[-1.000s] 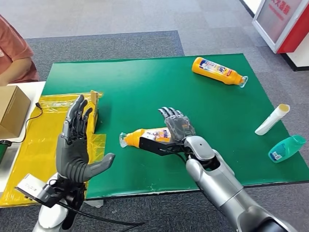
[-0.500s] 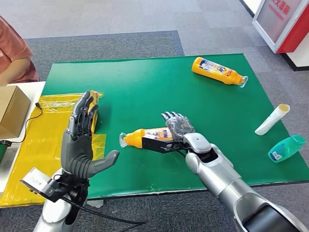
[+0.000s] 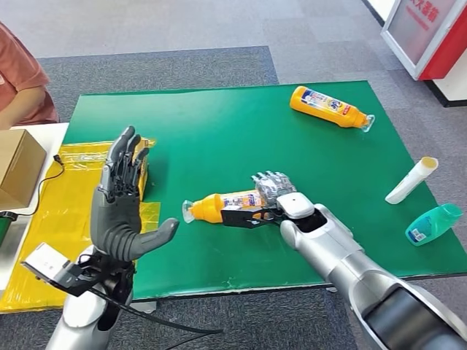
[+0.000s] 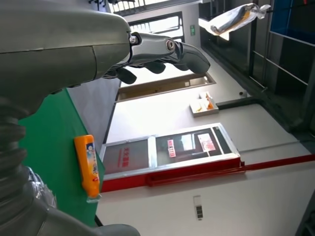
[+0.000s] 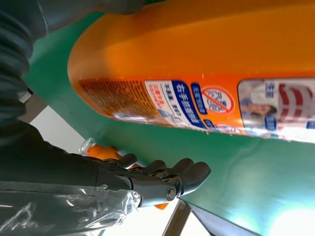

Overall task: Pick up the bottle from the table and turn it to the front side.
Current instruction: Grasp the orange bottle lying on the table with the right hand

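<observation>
On the green mat that covers the table lie four bottles, all on their sides. Two are orange: the nearer orange bottle sits toward the front middle with its clear cap pointing to the robot's left, and the far orange bottle lies well apart near the back edge. A white tube-shaped bottle and a teal bottle lie near each other at the right edge.

Both orange bottles carry a label of white, blue and red. In the right wrist view the nearer one shows small blue and white writing and a red no-entry style circle, too small to read.

One right hand rests against the base end of the nearer orange bottle, fingers held out nearly straight beyond its far side; whether they grip it cannot be told. One left hand is raised above the front left of the table, palm forward, fingers spread apart, holding nothing. Beneath it lies a yellow plastic sheet, with a cardboard box and a person's sleeve at the far left.

Compared with a second ago, the right hand has lowered closer to the bottle, and the left hand has shifted slightly upward.
</observation>
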Tool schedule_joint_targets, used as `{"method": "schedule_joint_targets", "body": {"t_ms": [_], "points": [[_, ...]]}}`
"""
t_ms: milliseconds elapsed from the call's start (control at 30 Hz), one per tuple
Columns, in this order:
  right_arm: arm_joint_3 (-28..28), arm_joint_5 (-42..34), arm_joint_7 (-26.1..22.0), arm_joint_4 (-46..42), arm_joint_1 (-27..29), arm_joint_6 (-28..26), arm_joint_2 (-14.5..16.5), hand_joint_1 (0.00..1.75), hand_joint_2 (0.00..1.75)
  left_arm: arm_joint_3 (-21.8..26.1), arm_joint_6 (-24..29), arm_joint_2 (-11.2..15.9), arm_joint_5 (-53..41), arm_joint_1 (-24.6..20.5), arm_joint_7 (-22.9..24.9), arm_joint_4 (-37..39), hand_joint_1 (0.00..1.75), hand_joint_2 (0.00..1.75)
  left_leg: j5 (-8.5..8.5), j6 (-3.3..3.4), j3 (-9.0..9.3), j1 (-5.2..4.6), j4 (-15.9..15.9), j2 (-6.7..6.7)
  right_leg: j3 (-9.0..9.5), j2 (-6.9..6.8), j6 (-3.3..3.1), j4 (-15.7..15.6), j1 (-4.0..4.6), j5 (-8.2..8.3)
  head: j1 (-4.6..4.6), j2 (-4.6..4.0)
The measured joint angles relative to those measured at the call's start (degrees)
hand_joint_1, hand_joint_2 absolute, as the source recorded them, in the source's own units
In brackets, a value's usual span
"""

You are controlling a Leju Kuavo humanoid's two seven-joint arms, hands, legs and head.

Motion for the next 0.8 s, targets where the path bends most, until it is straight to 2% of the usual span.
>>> {"method": "schedule_joint_targets", "body": {"t_ms": [367,400,433,500,533,567,800], "points": [[3.1,0.3,-1.5,3.5,-1.2,0.5,0.8,0.02,1.75,1.0,1.7,0.6,2.2,0.0,-0.2,0.0,0.0,1.75,0.0,0.0,-0.01,0.0,0.0,0.0,0.0,0.0,0.0,0.0,0.0,0.0,0.01,0.0],[3.3,0.2,-1.6,3.5,-1.2,0.7,0.8,0.07,1.75,1.3,1.7,0.7,2.4,0.1,-0.3,0.0,0.0,1.75,0.0,0.0,-0.01,0.0,0.0,0.0,-0.01,0.0,0.0,0.0,0.0,0.0,0.0,0.0],[3.6,0.2,-1.7,3.6,-1.2,0.8,0.8,0.41,1.75,1.7,1.6,0.8,2.6,0.2,-0.4,0.0,0.0,1.75,0.0,0.0,-0.01,0.0,0.0,0.0,-0.01,0.0,0.0,0.0,0.0,0.0,0.0,0.0],[3.9,0.0,-1.9,3.6,-1.2,0.9,0.8,1.28,1.75,2.1,1.5,0.9,2.7,0.4,-0.6,0.0,0.0,1.75,0.0,0.0,-0.01,0.0,0.0,0.0,-0.01,0.0,0.0,0.0,0.0,0.0,0.0,0.0],[4.1,0.0,-1.9,3.6,-1.2,1.0,0.8,1.66,1.75,2.3,1.5,1.0,2.7,0.5,-0.6,0.0,0.0,1.75,0.0,0.0,-0.01,0.0,0.0,0.0,-0.01,0.0,0.0,0.0,0.0,0.0,0.01,0.0],[4.2,-0.1,-2.0,3.6,-1.2,1.0,0.8,1.75,1.75,2.5,1.5,1.0,2.7,0.5,-0.6,0.0,0.0,1.75,0.0,0.0,-0.01,0.0,0.0,0.0,-0.01,-0.01,0.0,0.0,0.0,0.0,0.01,0.0],[4.9,-2.3,-2.2,3.5,-1.2,0.5,0.8,1.75,1.75,2.9,1.3,1.1,2.7,0.8,-0.5,0.0,0.0,1.75,0.0,0.0,0.0,0.0,0.0,0.0,-0.01,0.0,0.0,0.0,0.0,0.0,0.01,0.0]]}}
